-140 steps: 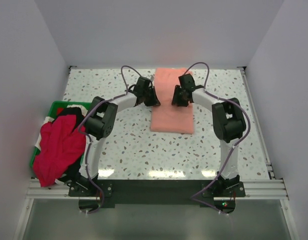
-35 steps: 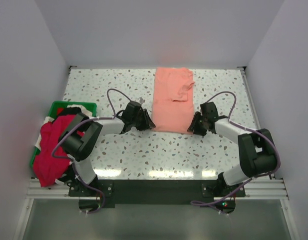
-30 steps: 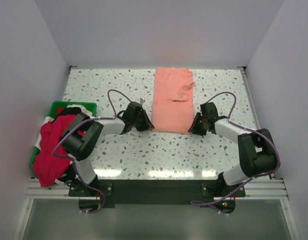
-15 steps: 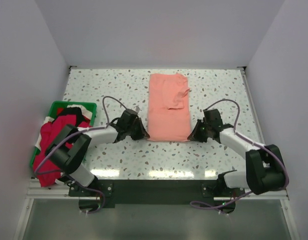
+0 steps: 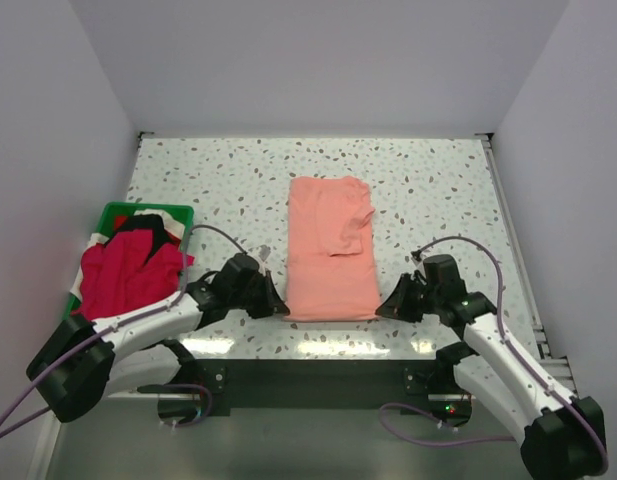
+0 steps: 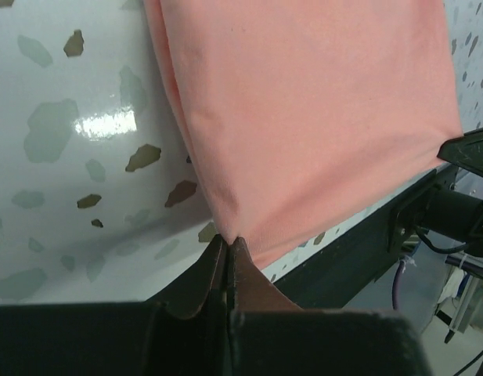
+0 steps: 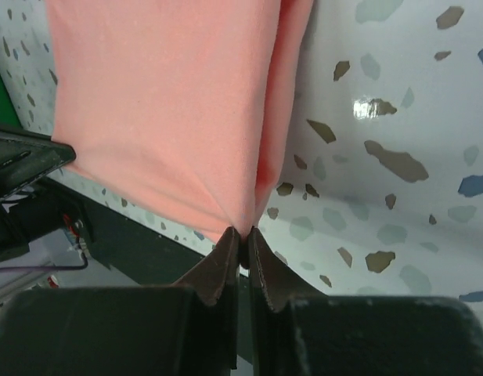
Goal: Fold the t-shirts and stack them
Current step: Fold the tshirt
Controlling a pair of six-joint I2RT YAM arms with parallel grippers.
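The salmon-pink t-shirt (image 5: pixel 330 250) lies folded in a long strip in the middle of the table, its near edge close to the table's front. My left gripper (image 5: pixel 278 308) is shut on its near left corner (image 6: pixel 225 227). My right gripper (image 5: pixel 384 312) is shut on its near right corner (image 7: pixel 243 223). The crimson red t-shirt (image 5: pixel 128 278) is heaped over the green bin (image 5: pixel 113 214) at the left, with black and white cloth (image 5: pixel 153 222) under it.
The speckled table ends at a dark front rail (image 5: pixel 318 372) just below the grippers. White walls close the back and sides. The green bin stands at the table's left edge.
Both grippers have pulled the pink shirt's near edge toward the table front; the whole shirt slid nearer and slightly left. The red shirt heap shifted as the left arm stretched out.
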